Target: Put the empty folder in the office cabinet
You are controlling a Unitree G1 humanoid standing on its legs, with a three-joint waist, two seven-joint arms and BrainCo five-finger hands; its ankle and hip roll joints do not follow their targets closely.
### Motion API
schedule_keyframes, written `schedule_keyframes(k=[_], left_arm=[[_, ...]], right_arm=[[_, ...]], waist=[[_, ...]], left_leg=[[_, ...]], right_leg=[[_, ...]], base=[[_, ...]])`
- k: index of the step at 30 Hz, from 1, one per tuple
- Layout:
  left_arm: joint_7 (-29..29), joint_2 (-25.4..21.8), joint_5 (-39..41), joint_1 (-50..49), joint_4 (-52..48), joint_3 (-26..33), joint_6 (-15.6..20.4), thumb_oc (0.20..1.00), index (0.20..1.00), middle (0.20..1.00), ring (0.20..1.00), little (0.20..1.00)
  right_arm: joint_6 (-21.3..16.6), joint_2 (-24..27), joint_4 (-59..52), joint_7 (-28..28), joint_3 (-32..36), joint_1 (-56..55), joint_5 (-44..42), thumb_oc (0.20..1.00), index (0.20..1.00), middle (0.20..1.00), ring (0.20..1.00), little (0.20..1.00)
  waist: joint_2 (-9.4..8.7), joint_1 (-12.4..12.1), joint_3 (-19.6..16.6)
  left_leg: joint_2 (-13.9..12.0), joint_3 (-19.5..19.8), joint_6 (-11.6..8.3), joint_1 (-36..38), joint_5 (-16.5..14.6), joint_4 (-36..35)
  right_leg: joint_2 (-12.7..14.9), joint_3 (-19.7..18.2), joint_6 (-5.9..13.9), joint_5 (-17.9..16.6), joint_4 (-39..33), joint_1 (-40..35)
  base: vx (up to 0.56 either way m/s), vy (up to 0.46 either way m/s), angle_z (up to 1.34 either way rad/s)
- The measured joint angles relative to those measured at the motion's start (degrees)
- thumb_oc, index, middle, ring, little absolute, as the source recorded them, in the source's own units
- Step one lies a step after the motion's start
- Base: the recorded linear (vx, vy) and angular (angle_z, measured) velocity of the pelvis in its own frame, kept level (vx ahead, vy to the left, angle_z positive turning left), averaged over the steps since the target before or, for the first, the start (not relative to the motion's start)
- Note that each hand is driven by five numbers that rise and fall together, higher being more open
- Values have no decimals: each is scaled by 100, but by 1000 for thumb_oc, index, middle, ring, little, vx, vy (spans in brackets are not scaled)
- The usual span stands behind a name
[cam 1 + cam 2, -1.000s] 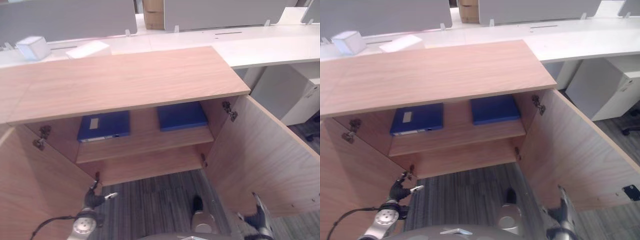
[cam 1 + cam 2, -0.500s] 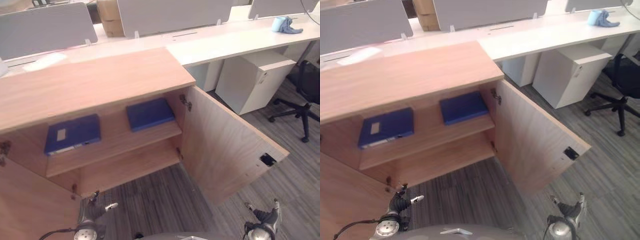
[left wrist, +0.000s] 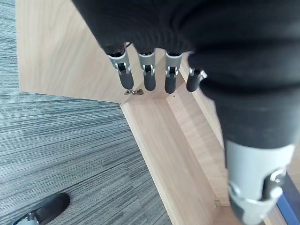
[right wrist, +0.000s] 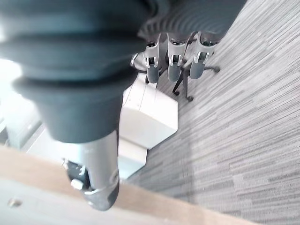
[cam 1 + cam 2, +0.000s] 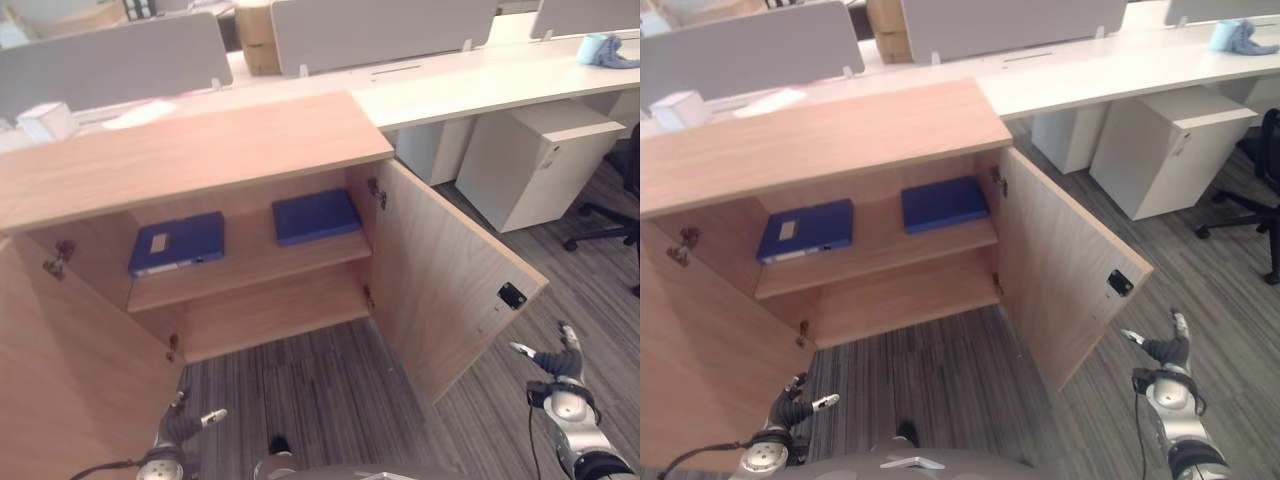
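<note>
The cabinet (image 5: 200,150) is standing open in the left and middle of the head views, its wooden top running from the left edge to just past centre. Two blue folders are lying flat on the upper shelf (image 5: 250,270): the left folder (image 5: 177,243), with a pale label, is sitting at the shelf's left half, and the right folder (image 5: 316,216) is lying near the right wall, with bare shelf showing between them. The lower shelf (image 5: 270,315) is lying bare. The right door (image 5: 450,290) is swinging out toward the lower right, its far edge carrying a dark latch. The left door (image 5: 70,370) is angling out along the lower left edge.

Striped grey carpet (image 5: 320,390) is spreading between the two doors, giving wide room in front of the opening.

The left hand (image 5: 185,425) is hanging at the bottom left, just beside the left door, fingers (image 3: 149,77) straight and relaxed, holding nothing. The right hand (image 5: 555,362) is hanging at the lower right, past the right door's edge, fingers (image 4: 173,61) straight over carpet, also holding nothing.

A white desk (image 5: 480,80) is running across the top, with a white pedestal (image 5: 540,160) under it at upper right.
</note>
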State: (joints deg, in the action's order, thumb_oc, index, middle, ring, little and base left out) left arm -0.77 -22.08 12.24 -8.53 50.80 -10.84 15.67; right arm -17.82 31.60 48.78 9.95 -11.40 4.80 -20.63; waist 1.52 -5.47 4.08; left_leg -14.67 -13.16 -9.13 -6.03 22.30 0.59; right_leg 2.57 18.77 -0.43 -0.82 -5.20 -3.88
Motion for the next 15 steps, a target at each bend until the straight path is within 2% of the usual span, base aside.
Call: schedule_keyframes(k=[1, 2, 3, 4, 5, 6, 7, 8, 9, 11, 12, 14, 15], left_arm=[[-6, 12, -1, 89, 27, -9, -25, 1000, 1000, 1000, 1000, 1000], [-15, 11, -4, 106, 43, -17, -34, 1000, 1000, 1000, 1000, 1000], [-14, 10, -4, 209, 100, -5, -38, 1000, 1000, 1000, 1000, 1000], [-12, 10, -7, 273, 97, -5, -35, 1000, 1000, 1000, 1000, 1000], [-11, 28, -8, 352, 85, -6, -26, 1000, 1000, 1000, 1000, 1000], [-11, 28, -8, 352, 85, -6, -26, 1000, 1000, 1000, 1000, 1000], [8, 47, -18, 428, 59, -5, -26, 1000, 1000, 1000, 1000, 1000], [27, 42, -21, 380, -24, 4, -28, 1000, 1000, 1000, 1000, 1000], [27, 42, -21, 380, -24, 4, -28, 1000, 1000, 1000, 1000, 1000], [31, 67, -56, 311, -222, 0, -35, 1000, 1000, 1000, 1000, 1000], [40, 50, -212, 251, -286, 15, -52, 1000, 1000, 1000, 1000, 1000], [147, 25, -299, -105, -344, 45, -99, 1000, 1000, 1000, 1000, 1000], [159, 79, -402, -253, -377, 230, -131, 1000, 1000, 1000, 1000, 1000]], right_arm=[[5, -19, -132, -155, -41, 83, -101, 1000, 1000, 1000, 1000, 1000], [35, -45, -151, -273, -149, 121, -126, 1000, 1000, 1000, 1000, 1000], [40, -58, -141, -417, -335, 151, -155, 1000, 1000, 1000, 1000, 1000], [43, -86, -130, -499, -422, 162, -206, 1000, 1000, 1000, 1000, 1000], [46, -126, -125, -582, -449, 150, -212, 1000, 1000, 1000, 1000, 1000], [46, -126, -125, -582, -449, 150, -212, 1000, 1000, 1000, 1000, 1000], [96, -253, -43, -657, -386, 102, -377, 1000, 1000, 1000, 1000, 1000], [118, -262, 29, -691, -380, 92, -435, 1000, 1000, 1000, 1000, 1000], [118, -262, 29, -691, -380, 92, -435, 1000, 1000, 1000, 1000, 1000], [215, -268, 74, -699, -278, 19, -545, 1000, 1000, 1000, 1000, 1000], [277, -342, 75, -700, -169, -30, -578, 1000, 1000, 1000, 1000, 1000], [286, -423, 13, -807, -178, -137, -671, 1000, 1000, 1000, 1000, 1000], [384, -422, -357, -812, -231, -268, -834, 1000, 1000, 1000, 1000, 1000]], waist=[[-106, 2, 84], [-206, 14, 74], [-355, 24, 93], [-431, 41, 129], [-463, 87, 131], [-463, 87, 131], [-393, 157, 83], [-419, 160, 70], [-419, 160, 70], [-439, 166, 63], [-482, 116, 42], [-547, 41, -65], [-575, 5, -97]], left_leg=[[89, 207, -246, 72, -253, 98], [200, 258, -352, 123, -611, 306], [379, 392, -262, 228, -1067, 585], [470, 418, -223, 367, -1280, 710], [497, 434, -157, 527, -1479, 782], [497, 434, -157, 527, -1479, 782], [521, 490, 12, 852, -1772, 349], [542, 472, 36, 908, -1785, 135], [542, 472, 36, 908, -1785, 135], [580, 465, 246, 1014, -1916, -306], [644, 460, 303, 1104, -1842, -501], [778, 466, 385, 1105, -1894, -507], [816, 475, 420, 1102, -1920, -560]], right_leg=[[82, 103, -150, -118, 24, 18], [163, 116, -174, -119, 16, 30], [307, 156, -146, -143, 12, -11], [383, 214, -116, -151, 20, -53], [403, 253, -71, -154, 21, -76], [403, 253, -71, -154, 21, -76], [357, 386, 139, -160, 43, -132], [354, 424, 259, -201, 43, -123], [354, 424, 259, -201, 43, -123], [357, 596, 388, -263, 34, -113], [388, 598, 452, -304, 39, -109], [521, 561, 508, -329, 35, -106], [571, 565, 538, -348, 37, -106]], base=[[-129, -68, 8], [-72, -26, 16], [-45, -7, 21], [-17, 5, 34], [-3, 8, 28], [7, 33, 50], [27, 46, 44], [27, 46, 44], [62, 69, 25], [48, 69, 34], [27, 76, 22], [22, 94, 3], [10, 67, -2]])
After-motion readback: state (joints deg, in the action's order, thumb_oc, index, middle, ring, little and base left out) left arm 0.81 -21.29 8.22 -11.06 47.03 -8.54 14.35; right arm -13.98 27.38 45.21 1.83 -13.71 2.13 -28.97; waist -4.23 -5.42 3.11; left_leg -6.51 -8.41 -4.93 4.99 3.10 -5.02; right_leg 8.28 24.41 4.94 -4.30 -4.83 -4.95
